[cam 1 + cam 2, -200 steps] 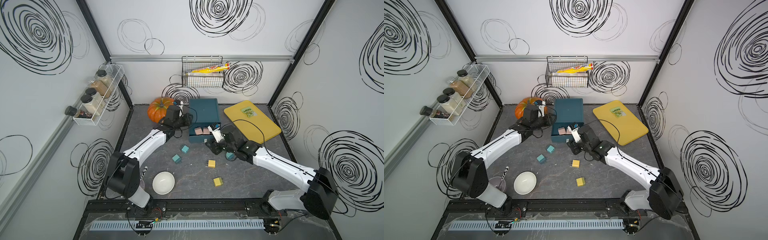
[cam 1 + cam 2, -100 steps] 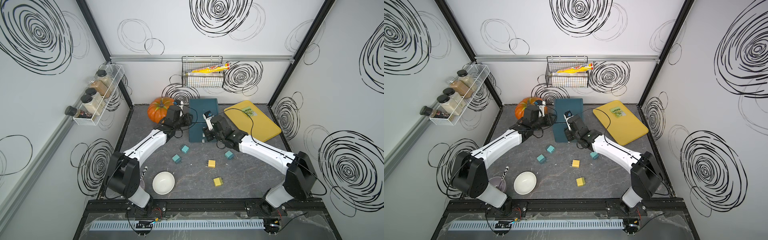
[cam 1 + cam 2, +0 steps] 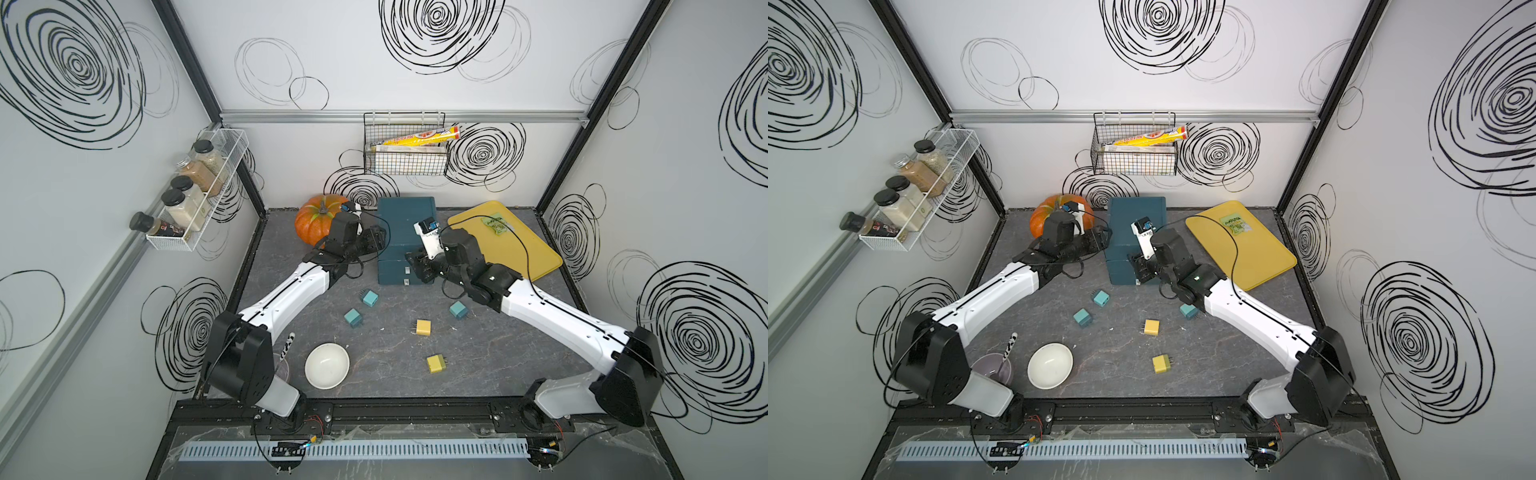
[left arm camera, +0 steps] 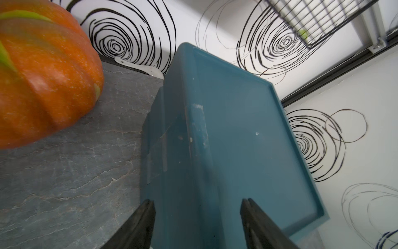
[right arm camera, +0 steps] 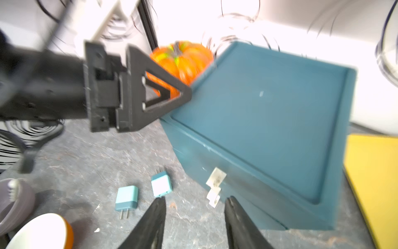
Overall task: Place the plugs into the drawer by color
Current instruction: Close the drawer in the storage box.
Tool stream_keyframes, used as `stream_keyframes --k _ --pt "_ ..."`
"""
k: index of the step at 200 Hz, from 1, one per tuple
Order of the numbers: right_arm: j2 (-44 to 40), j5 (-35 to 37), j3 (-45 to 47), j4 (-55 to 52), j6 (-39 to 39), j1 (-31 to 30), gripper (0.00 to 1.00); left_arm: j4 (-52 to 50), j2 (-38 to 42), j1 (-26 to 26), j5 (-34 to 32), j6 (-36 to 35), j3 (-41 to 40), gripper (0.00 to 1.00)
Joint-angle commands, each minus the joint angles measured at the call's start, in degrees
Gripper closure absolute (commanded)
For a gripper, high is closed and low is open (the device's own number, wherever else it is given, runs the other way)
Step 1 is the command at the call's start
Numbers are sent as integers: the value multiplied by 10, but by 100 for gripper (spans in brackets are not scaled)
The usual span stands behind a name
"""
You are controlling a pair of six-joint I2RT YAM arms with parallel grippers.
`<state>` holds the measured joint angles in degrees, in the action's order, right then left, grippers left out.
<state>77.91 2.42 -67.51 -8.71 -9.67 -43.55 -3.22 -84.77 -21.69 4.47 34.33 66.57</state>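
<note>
While the left tool (image 4: 197,201) and right tool (image 5: 195,198) gape empty at the shut drawer chest (image 3: 405,220), three teal plugs (image 3: 370,298) and two yellow plugs (image 3: 424,327) wait unsorted in front of it.

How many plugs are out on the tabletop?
5. Teal plug and second teal plug before the drawer, third teal plug beside the right arm, yellow plug mid-table, second yellow plug nearer the front. Any inside the drawer are hidden.

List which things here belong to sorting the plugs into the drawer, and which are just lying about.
Job: three teal plugs; two yellow plugs; teal drawer chest.
Lying about: pumpkin, white bowl, yellow cutting board, purple cup, spice jars, wire basket.
</note>
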Motion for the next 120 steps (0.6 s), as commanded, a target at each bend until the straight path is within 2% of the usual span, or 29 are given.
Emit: stream_keyframes --k 1,26,48,78,91,112,120 --pt "-30 -33 2 -1 6 44 46 45 96 3 -12 32 -38 25" --pt "-42 -112 3 -1 -22 129 43 134 195 12 42 86 -156 22" --pt "-15 -157 -16 -22 -33 178 40 230 273 9 87 147 -279 22" --pt "35 -209 -21 -17 -48 212 40 371 303 -7 122 249 -405 25" --pt "59 -240 -27 -6 -58 220 41 424 296 -43 100 268 -438 30" --pt "89 -254 -43 -6 -61 221 42 397 279 -100 20 249 -436 30" --pt "99 -253 -47 -9 -60 221 43 428 267 -106 12 260 -451 30"
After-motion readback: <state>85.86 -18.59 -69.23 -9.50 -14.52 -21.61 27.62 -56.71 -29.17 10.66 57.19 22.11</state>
